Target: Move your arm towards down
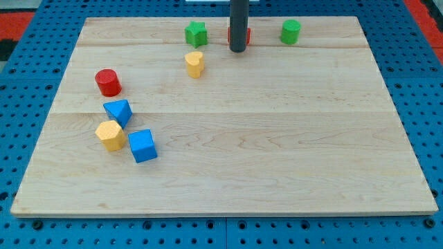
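Note:
My tip (238, 50) rests on the wooden board (277, 138) near the view's top, just in front of a red block (247, 36) that the rod mostly hides. A green star-shaped block (196, 33) lies to the tip's left and a green cylinder (291, 31) to its right. A yellow heart-shaped block (194, 63) sits below and left of the tip. At the view's left are a red cylinder (108, 82), a blue triangular block (118, 111), a yellow hexagonal block (111, 135) and a blue cube (142, 145).
The board lies on a blue pegboard surface (28, 104) that surrounds it. A red area (21, 21) shows at the view's top left corner.

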{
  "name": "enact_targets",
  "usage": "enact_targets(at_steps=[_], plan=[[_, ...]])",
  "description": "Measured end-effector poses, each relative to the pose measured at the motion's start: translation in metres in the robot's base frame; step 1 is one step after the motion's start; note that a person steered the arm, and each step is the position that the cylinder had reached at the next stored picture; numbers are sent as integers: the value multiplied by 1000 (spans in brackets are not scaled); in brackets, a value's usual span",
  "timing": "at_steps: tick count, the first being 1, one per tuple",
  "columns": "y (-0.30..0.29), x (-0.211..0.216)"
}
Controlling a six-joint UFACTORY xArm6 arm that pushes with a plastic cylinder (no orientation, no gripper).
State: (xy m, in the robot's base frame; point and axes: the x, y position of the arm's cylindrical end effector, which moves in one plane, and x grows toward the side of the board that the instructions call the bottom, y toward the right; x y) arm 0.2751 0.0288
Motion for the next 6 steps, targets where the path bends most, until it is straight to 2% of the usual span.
enact_targets(at_steps=[1,2,4,5,6], plan=[[1,-11],[-2,7],[-11,117],[-60,160],[-132,146]])
